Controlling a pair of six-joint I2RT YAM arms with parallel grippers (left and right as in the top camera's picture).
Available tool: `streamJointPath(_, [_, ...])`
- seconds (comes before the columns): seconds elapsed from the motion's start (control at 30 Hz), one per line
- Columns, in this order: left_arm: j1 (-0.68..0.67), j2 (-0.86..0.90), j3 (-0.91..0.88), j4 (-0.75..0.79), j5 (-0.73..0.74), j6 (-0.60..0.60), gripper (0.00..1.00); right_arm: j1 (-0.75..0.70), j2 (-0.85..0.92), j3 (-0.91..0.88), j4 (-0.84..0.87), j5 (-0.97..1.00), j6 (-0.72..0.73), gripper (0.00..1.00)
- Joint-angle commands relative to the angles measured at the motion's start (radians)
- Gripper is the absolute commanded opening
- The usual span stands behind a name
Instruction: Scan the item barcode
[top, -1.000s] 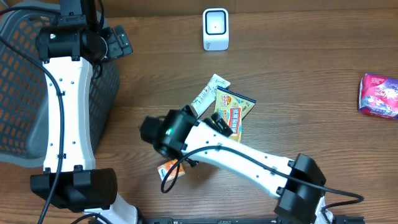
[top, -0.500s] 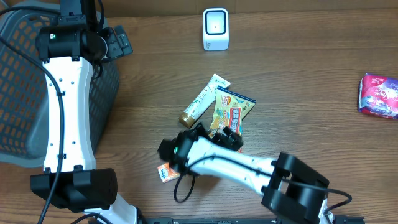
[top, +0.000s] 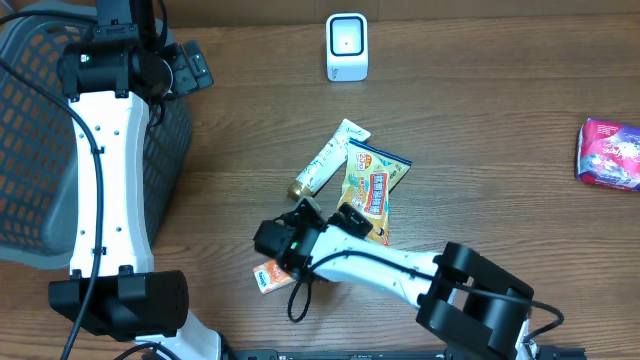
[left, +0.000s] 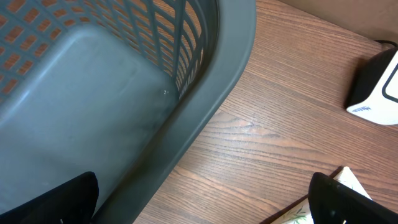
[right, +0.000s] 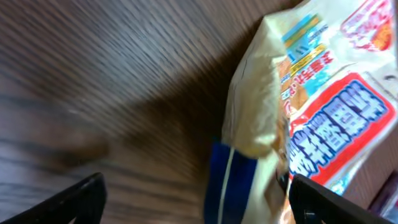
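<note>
The item nearest my right gripper is a yellow snack packet (top: 375, 183) with red lettering, lying mid-table. In the right wrist view the packet (right: 323, 118) fills the right side, its near edge and a blue patch lying between the fingers. My right gripper (top: 328, 215) (right: 199, 199) stands open, low over the table and astride that edge. The white barcode scanner (top: 347, 46) (left: 376, 93) stands at the back. My left gripper (top: 190, 68) (left: 202, 205) hangs open and empty above the basket's rim.
A grey mesh basket (top: 30, 150) (left: 205, 93) fills the left side. A green-and-white tube (top: 325, 160) (left: 349, 178) lies against the snack packet. A small orange packet (top: 272, 275) sits by the right wrist. A purple pack (top: 610, 152) lies at the far right.
My right arm has folded in and its gripper has slid down and right to the snack packet's near edge, uncovering the tube's gold cap. The left arm has not moved.
</note>
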Motion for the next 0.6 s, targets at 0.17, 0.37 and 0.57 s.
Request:
streamJointPath(0.17, [-0.001, 0.011, -0.002, -0.006, 0.005, 0.001, 1.0, -0.12, -0.034, -0.038, 0.012, 0.014, -0.051, 0.75])
streamJointPath(0.37, [-0.001, 0.011, -0.002, -0.006, 0.005, 0.001, 1.0, -0.145, -0.034, -0.038, 0.04, -0.052, -0.086, 0.29])
streamJointPath(0.57, [-0.001, 0.011, -0.002, -0.006, 0.005, 0.001, 1.0, -0.148, -0.044, -0.015, 0.018, -0.227, -0.092, 0.04])
